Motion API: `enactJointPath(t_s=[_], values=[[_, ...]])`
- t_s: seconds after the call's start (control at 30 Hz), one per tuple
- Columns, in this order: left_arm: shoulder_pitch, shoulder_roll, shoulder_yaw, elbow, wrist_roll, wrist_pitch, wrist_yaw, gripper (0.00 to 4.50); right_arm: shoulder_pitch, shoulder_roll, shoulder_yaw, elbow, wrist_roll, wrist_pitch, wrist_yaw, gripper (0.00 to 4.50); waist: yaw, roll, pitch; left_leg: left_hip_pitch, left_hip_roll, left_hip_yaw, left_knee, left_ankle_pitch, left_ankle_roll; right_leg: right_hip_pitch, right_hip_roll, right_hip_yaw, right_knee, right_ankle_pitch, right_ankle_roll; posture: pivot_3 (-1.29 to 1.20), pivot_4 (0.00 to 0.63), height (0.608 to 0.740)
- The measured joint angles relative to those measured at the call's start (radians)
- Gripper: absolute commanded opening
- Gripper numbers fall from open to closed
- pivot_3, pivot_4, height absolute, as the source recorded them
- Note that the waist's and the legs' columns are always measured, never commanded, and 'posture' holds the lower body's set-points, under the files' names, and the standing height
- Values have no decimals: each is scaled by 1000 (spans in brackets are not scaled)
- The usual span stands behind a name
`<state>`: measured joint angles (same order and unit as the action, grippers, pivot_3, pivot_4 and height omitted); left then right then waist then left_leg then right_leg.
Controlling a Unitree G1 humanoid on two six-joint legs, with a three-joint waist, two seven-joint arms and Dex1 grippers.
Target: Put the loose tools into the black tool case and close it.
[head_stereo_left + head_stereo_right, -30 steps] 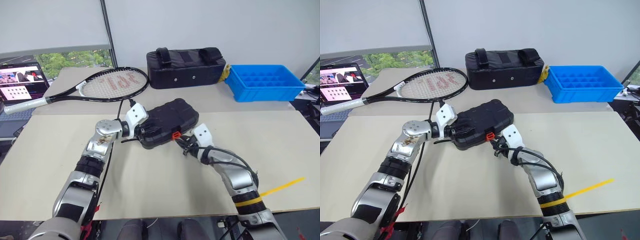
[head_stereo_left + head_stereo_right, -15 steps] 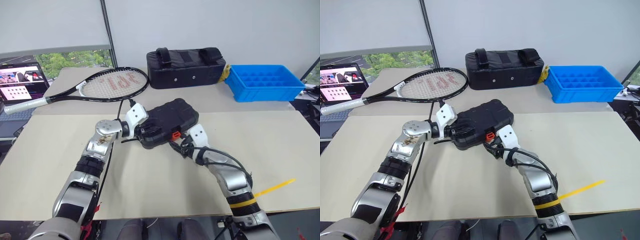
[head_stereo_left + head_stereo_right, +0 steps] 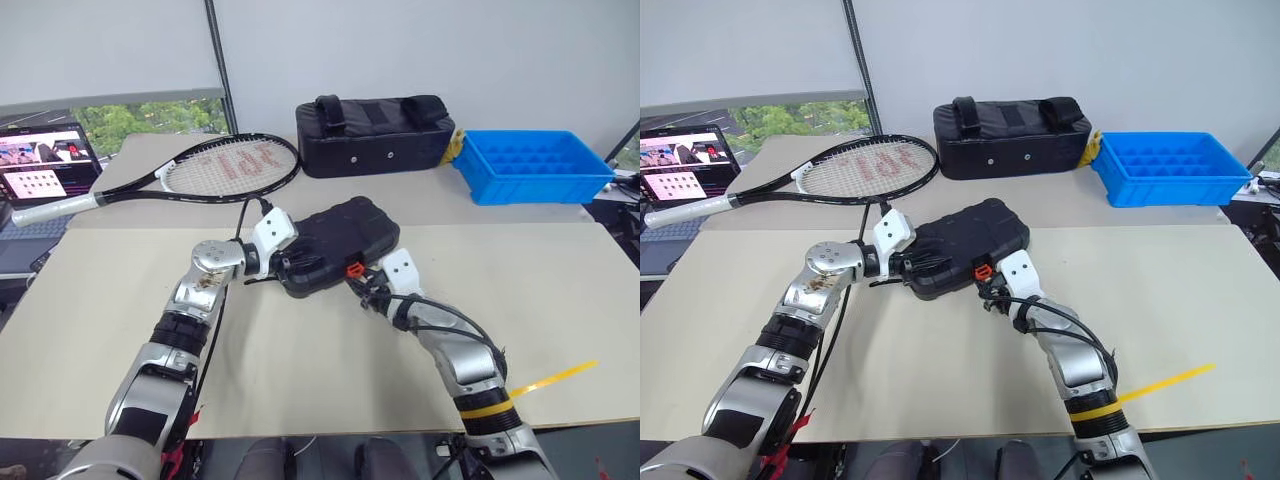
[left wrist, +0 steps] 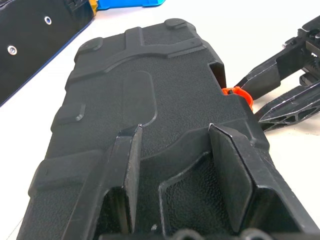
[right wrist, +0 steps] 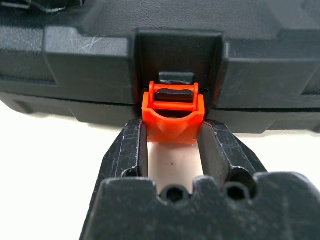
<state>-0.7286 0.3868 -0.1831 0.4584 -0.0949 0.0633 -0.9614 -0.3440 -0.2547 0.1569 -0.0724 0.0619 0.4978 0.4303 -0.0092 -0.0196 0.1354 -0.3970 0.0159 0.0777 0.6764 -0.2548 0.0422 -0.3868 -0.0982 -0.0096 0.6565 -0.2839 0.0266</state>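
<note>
On the beige counter (image 3: 300, 350) the black tool case (image 3: 335, 243) lies shut, lid up, near the middle. Behind it sit a tennis racket (image 3: 215, 165), a black fabric bag (image 3: 375, 135) and a blue bin (image 3: 530, 165).

The left gripper (image 4: 175, 145) rests on the case's lid at its near left end, its two fingers (image 4: 127, 170) spread flat on the top surface, pressing rather than clasping anything.

The right gripper (image 5: 172, 142) meets the case's front edge, where the small orange latch (image 5: 173, 117) sits between its fingers (image 5: 131, 150); both fingers touch the latch's sides, pinching it.
</note>
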Motion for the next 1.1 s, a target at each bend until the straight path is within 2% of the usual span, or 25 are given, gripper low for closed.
enactJointPath(t_s=[0.33, 1.0, 1.03, 1.07, 1.1], values=[[8, -1, -4, -13, 12, -14, -2, 2300, 2, -11, 0, -81, 0, 114, 1, 1162, 4, 0, 0, -2, 0, 0, -1, -1, 2, -1, 0, -1, -3, 0, 0, 0, 150, 729], [36, -3, -6, -51, 23, -35, -2, 2300, -2, -9, -13, -92, 6, 139, 12, 1162, 4, 0, 0, -2, 0, 0, -1, -1, 2, 0, 0, -2, -6, 0, 0, 0, 150, 729], [37, -4, -6, -52, 23, -35, -2, 2300, -2, -10, -13, -92, 6, 139, 15, 1662, 4, 0, 0, -2, 0, 0, -1, -1, 2, 0, 0, -2, -6, 0, 0, 0, 150, 729], [38, -4, -6, -52, 23, -35, -2, 2300, -2, -12, -13, -92, 6, 139, 20, 1968, 4, 0, 0, -2, 0, 0, -1, -1, 2, 0, 0, -2, -6, 0, 0, 0, 150, 729], [38, -4, -6, -52, 23, -35, -2, 2300, -2, -13, -13, -94, 6, 139, 21, 1968, 4, 0, 0, -2, 0, 0, -1, -1, 2, 0, 0, -2, -6, 0, 0, 0, 150, 729]])
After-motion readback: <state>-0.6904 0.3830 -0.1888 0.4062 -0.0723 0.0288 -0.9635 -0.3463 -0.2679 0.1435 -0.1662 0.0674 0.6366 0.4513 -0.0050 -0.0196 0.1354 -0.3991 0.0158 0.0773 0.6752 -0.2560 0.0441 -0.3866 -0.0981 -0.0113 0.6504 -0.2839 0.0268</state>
